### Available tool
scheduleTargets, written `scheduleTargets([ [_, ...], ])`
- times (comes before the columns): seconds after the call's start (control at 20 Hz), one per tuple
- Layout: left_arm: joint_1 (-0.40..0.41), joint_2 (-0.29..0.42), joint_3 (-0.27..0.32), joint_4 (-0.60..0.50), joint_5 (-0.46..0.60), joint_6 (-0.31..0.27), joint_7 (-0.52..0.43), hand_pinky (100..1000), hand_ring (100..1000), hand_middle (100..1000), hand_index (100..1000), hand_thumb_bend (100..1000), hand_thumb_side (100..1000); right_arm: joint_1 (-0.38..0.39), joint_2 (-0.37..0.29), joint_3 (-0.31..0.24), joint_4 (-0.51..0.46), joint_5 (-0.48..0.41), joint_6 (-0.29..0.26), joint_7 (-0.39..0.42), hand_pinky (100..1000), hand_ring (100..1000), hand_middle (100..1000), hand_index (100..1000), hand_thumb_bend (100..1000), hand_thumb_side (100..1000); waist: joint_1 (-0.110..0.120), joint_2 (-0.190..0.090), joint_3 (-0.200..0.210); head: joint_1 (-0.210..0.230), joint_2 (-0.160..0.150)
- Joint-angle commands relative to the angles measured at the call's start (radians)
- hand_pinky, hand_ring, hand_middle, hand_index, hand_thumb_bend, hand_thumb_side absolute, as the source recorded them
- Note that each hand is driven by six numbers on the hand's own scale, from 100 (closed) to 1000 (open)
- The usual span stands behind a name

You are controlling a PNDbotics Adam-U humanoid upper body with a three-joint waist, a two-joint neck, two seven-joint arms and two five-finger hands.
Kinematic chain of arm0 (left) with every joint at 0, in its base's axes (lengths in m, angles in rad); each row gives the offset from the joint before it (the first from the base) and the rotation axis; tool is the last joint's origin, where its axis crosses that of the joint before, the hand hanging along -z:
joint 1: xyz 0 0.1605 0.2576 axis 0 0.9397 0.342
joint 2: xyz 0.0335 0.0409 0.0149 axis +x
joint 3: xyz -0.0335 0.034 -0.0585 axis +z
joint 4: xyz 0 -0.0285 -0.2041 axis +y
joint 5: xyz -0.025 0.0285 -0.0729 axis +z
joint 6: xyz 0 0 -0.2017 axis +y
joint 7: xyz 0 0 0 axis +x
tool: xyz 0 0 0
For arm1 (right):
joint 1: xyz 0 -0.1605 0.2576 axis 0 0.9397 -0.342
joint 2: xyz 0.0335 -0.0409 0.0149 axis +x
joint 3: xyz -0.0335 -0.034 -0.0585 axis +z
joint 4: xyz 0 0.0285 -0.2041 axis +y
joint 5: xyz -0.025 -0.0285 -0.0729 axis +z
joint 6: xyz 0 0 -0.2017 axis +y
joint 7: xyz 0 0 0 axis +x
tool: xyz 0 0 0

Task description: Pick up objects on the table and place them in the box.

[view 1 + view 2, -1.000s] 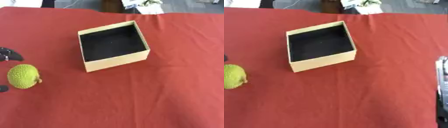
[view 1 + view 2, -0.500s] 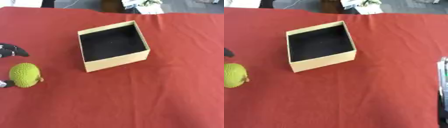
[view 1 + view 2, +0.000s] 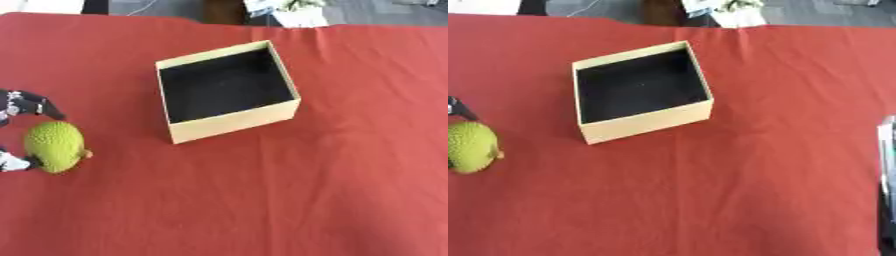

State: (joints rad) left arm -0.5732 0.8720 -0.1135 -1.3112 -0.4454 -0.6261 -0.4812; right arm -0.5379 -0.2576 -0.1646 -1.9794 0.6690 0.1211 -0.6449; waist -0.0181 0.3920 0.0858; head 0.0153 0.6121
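A green bumpy fruit (image 3: 54, 147) sits at the far left of the red table. My left hand (image 3: 24, 103) comes in from the left edge, a dark finger arched over the fruit's top and its thumb (image 3: 12, 163) against the lower left side, so the fruit is between them, not yet pinched. The cream cardboard box (image 3: 233, 122) with a black inside stands open and empty to the right of the fruit, towards the back. A pale and dark strip of my right hand (image 3: 886, 170) shows at the right edge in the right eye view only.
The red cloth (image 3: 289, 200) covers the whole table, with wide bare room in front of and to the right of the box. Beyond the far edge lie a grey floor and some pale clutter (image 3: 289, 10).
The fruit and the left hand around it have shifted a little to the right, towards the box. The box and the right hand have stayed put.
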Motion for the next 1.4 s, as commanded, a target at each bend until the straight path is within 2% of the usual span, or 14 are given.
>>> scheduleTargets([
  [0.05,-0.013,0.027,0.016,-0.023,0.051,-0.133,-0.165,581,602,602,757,338,100,-0.014,-0.008,0.002,-0.021,-0.005,-0.003,0.001,731,880,535,513,100,583,0.004,-0.019,0.001,0.003,-0.011],
  [0.1,-0.012,0.029,0.022,-0.033,0.059,-0.130,-0.159,555,572,588,743,378,100,-0.013,-0.009,0.002,-0.021,-0.005,-0.003,0.001,731,880,535,513,100,588,0.004,-0.019,0.002,0.003,-0.010],
  [0.3,-0.001,0.037,0.039,-0.075,0.074,-0.114,-0.113,462,479,521,672,319,100,-0.012,-0.011,0.001,-0.021,-0.006,-0.002,0.001,731,880,535,513,100,587,0.005,-0.019,0.004,0.001,-0.008],
  [0.75,0.044,0.080,0.085,-0.187,0.035,-0.104,0.059,390,394,474,581,226,100,-0.011,-0.021,-0.001,-0.021,-0.005,0.000,0.000,732,880,535,514,100,586,0.008,-0.017,0.012,-0.010,-0.006],
  [1.05,0.024,0.145,0.111,-0.223,0.116,-0.191,0.154,389,387,471,581,178,100,-0.021,-0.040,0.001,-0.021,0.001,0.006,0.009,734,875,535,515,100,584,0.010,-0.016,0.019,-0.010,0.012],
  [1.25,-0.036,0.152,0.106,-0.198,0.166,-0.253,0.156,395,391,476,583,165,100,-0.027,-0.046,0.003,-0.021,0.005,0.009,0.017,735,873,536,515,100,583,0.010,-0.018,0.021,-0.013,0.018],
  [1.4,-0.092,0.137,0.095,-0.179,0.184,-0.276,0.145,396,439,475,584,154,100,-0.027,-0.047,0.005,-0.021,0.003,0.010,0.019,735,873,536,515,100,583,0.009,-0.018,0.019,-0.018,0.020],
])
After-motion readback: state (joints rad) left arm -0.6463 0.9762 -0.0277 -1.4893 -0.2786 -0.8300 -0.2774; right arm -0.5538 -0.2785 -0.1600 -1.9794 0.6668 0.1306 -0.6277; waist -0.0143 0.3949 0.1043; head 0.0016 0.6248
